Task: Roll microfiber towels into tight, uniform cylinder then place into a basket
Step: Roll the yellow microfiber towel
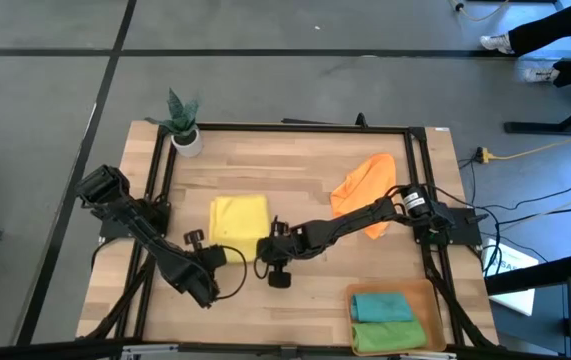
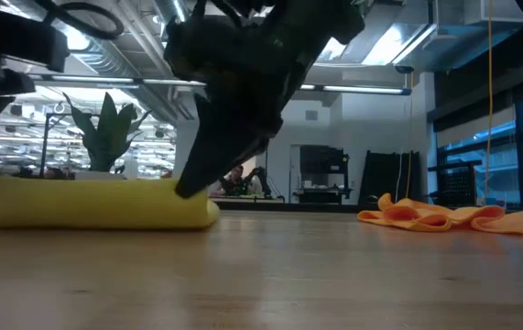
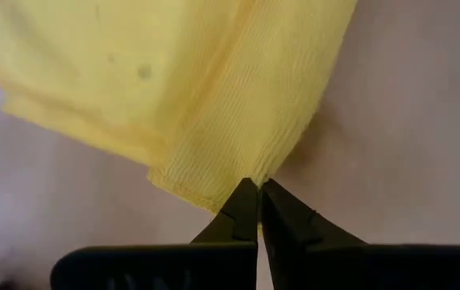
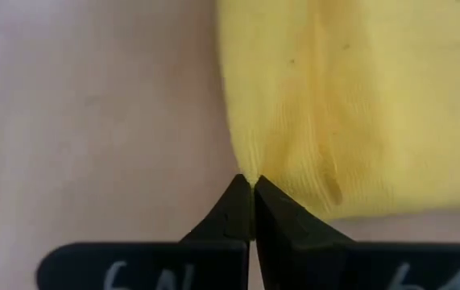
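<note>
A folded yellow towel [image 1: 237,215] lies on the wooden table left of centre; in the low view the yellow towel [image 2: 87,209] is a thick flat band. My left gripper [image 1: 227,252] is shut on the towel's near edge. My right gripper [image 1: 265,241] is shut at its near right corner. An orange towel [image 1: 365,188] lies crumpled at the far right, partly under my right arm. The basket [image 1: 427,300] stands at the near right with a teal roll [image 1: 382,305] and a green roll [image 1: 390,335] in it. My left gripper [image 3: 255,187] pinches a corner of the yellow towel [image 3: 238,173] between its two fingertips, slanting down from the near left. Several folded layers show at that corner. The rest of the towel lies on the table. My right gripper [image 4: 250,181] pinches the yellow towel's edge at a corner [image 4: 260,165] between its fingertips, slanting down from the right. In the low view its dark finger [image 2: 197,179] meets the towel's right end. The towel's bulk rests on the table.
A small white plant pot [image 1: 186,140] stands at the far left corner. A black frame [image 1: 295,127] runs along the table's far edge and sides. Bare wood lies between the yellow towel and the basket.
</note>
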Robot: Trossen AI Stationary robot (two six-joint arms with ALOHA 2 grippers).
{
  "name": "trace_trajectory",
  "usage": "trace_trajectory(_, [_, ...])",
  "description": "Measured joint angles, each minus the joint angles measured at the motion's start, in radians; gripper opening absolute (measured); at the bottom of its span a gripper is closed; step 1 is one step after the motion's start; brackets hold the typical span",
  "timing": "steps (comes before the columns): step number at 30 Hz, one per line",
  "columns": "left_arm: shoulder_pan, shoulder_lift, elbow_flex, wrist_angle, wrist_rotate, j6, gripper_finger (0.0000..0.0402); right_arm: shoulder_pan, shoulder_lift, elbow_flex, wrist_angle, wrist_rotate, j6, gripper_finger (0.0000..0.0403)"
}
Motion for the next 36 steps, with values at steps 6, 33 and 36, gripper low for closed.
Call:
trace_trajectory(6, [-0.042,0.000,0.002,0.054,0.059,0.015,0.0000,0.008,0.000,0.015,-0.012,-0.070,-0.007,0.0006])
trace_trajectory(33, [0.096,-0.001,0.002,0.009,-0.059,-0.017,0.0000,-0.092,0.000,0.053,-0.169,0.238,0.272,0.0006])
trace_trajectory(36, [0.095,-0.001,0.002,0.007,-0.083,-0.048,0.0000,-0.091,0.000,0.053,-0.170,0.276,0.263,0.0006])
